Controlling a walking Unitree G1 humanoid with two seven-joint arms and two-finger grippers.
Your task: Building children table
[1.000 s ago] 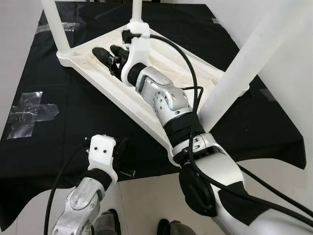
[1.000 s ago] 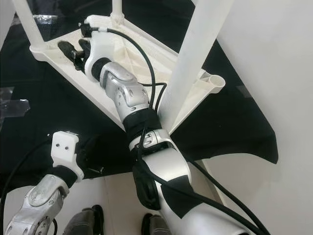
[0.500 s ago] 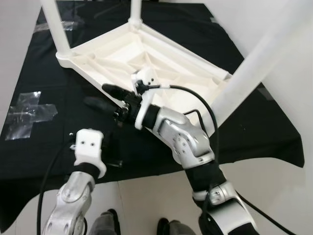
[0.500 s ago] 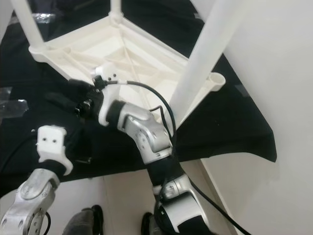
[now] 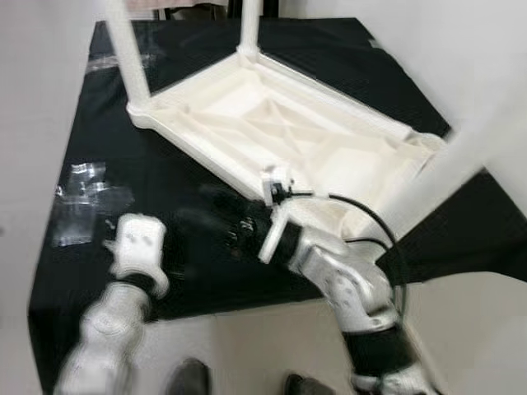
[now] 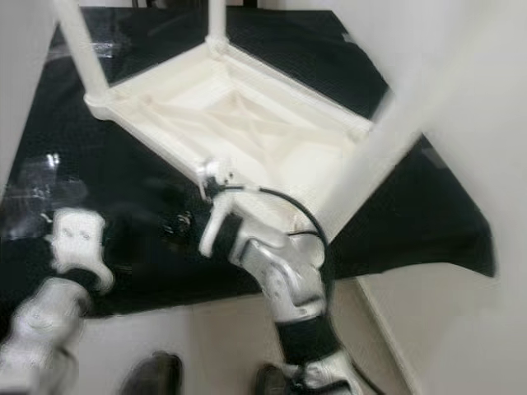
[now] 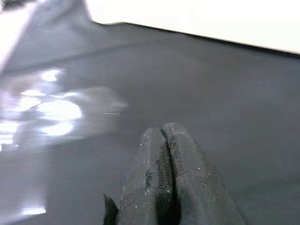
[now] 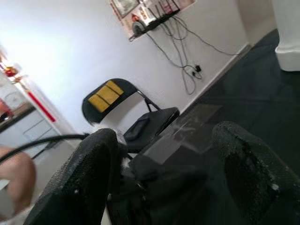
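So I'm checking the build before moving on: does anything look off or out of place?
The white table lies upside down on the black cloth, legs up, and its far right corner has an open socket with no leg fitted. Nothing looks spilled or broken.

A black cloth [image 5: 165,177] with shiny tape [image 5: 82,206] covers the work table [image 5: 247,346] before me, and a folding chair [image 8: 124,110] stands against the white wall [image 8: 61,51].

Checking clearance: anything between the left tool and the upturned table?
Only bare black cloth lies between the left tool and the upturned table, seen in the left eye view.
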